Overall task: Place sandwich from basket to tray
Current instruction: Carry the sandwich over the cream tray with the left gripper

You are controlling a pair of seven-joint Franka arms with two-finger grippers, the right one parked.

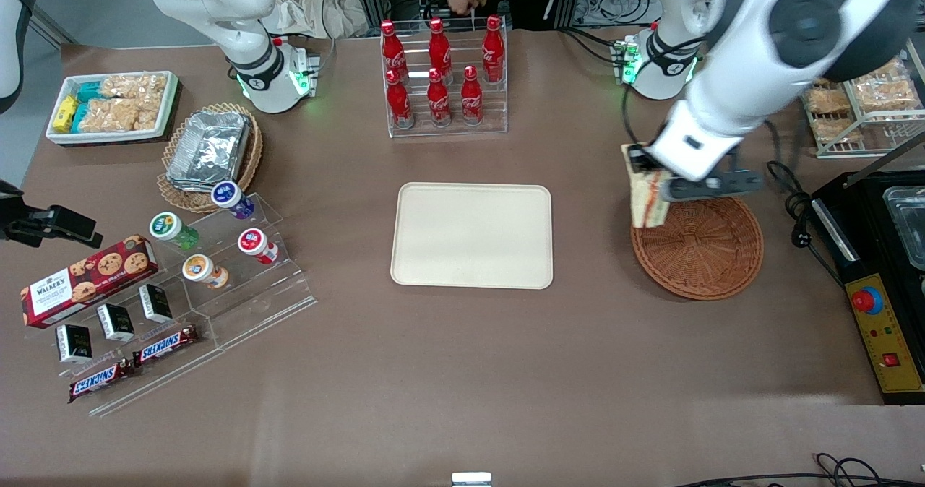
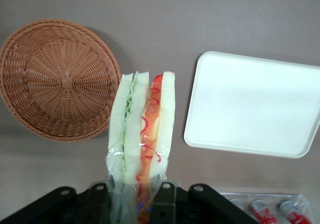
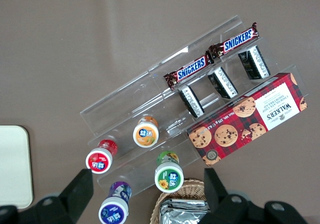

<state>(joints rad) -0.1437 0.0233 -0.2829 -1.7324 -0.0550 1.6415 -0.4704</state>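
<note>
1. Gripper of the left arm is clamped on the wrapped triangular white-bread sandwich with orange-red and green filling, holding it in the air above the table, high over the rim of the round reddish-brown woven wicker basket on the side facing the flat rectangular cream-beige plastic tray.
2. Grip location: the fingers pinch one end of the wedge only; the rest of the sandwich projects free of them.
3. Risk, slippage: the clear film wrapping looks smooth, so the wedge may slide out during the sideways transfer, particularly if the arm moves fast or stops abruptly.
4. Risk, rotation: with most of the mass outside the fingers, the sandwich may pivot in the grip and arrive tilted, catching the tray's low rim.
5. Risk, crushing: the bread is soft, so excess clamping force would likely deform the layers.
6. Risk, early release: the brown table between basket and tray is bare; opening before the sandwich is over the tray would leave it on the table.
7. Risk, basket snag: the sandwich hangs high above the basket rim; descending here could drag the basket.
</note>
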